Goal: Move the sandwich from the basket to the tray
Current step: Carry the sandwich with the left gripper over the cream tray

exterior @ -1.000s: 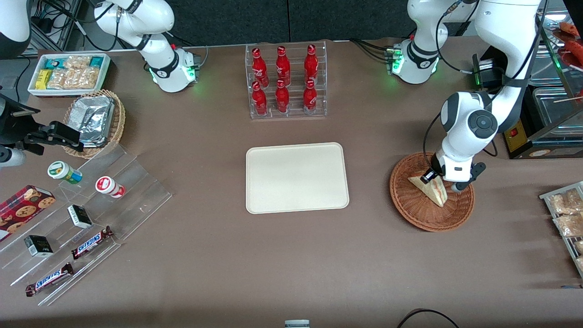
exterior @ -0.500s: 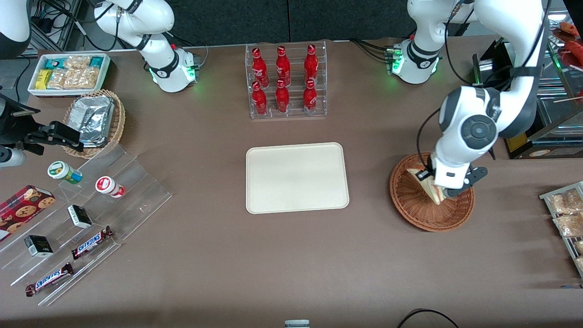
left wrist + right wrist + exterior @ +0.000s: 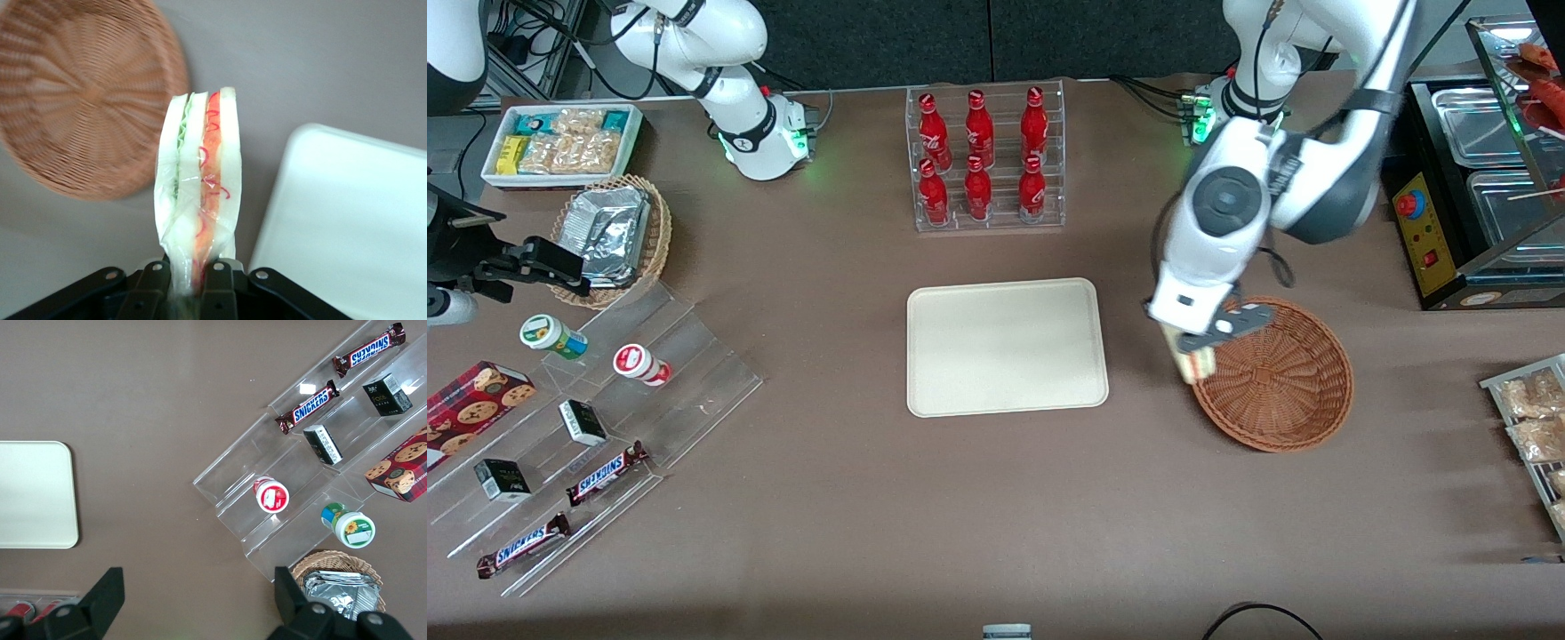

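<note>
The sandwich (image 3: 1197, 363) was lifted clear of the basket (image 3: 1280, 391), where it had lain a second ago, and was carried up and over the basket's rim on the side toward the tray (image 3: 1005, 347). The gripper (image 3: 1199, 351) was moved with it from above the basket's middle to above that rim, clamped on the sandwich's lower end in the left wrist view (image 3: 198, 207). The left arm's wrist and forearm were swung toward the tray, and the basket's inside was left bare.
</note>
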Available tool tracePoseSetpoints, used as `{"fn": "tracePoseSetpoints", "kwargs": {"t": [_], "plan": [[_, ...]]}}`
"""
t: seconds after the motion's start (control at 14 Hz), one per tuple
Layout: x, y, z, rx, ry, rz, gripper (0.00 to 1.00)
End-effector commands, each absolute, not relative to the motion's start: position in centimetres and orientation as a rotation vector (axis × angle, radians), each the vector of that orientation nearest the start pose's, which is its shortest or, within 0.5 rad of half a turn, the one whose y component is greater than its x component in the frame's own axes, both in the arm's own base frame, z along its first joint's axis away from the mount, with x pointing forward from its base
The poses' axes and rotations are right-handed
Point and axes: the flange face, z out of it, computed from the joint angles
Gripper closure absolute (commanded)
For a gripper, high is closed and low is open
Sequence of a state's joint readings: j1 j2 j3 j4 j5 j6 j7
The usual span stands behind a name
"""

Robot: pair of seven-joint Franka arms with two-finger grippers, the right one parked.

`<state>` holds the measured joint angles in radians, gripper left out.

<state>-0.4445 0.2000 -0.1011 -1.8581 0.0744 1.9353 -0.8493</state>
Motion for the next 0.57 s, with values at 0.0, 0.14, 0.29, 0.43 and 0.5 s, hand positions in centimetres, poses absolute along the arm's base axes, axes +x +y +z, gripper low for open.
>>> {"fn": "tracePoseSetpoints", "kwargs": {"t": [0.0,0.14,0.29,0.43,0.5], "plan": [[50.9,-37.7,38.0,-3.012,-0.329,0.142,0.95],[49.7,-43.1,35.2,-3.003,-0.299,0.150,0.95],[47.8,-47.1,32.1,-2.989,-0.221,0.162,0.95],[46.6,-49.7,29.7,-3.030,-0.168,0.120,0.95],[46.3,-50.3,28.8,-3.050,-0.171,0.094,0.95]]}}
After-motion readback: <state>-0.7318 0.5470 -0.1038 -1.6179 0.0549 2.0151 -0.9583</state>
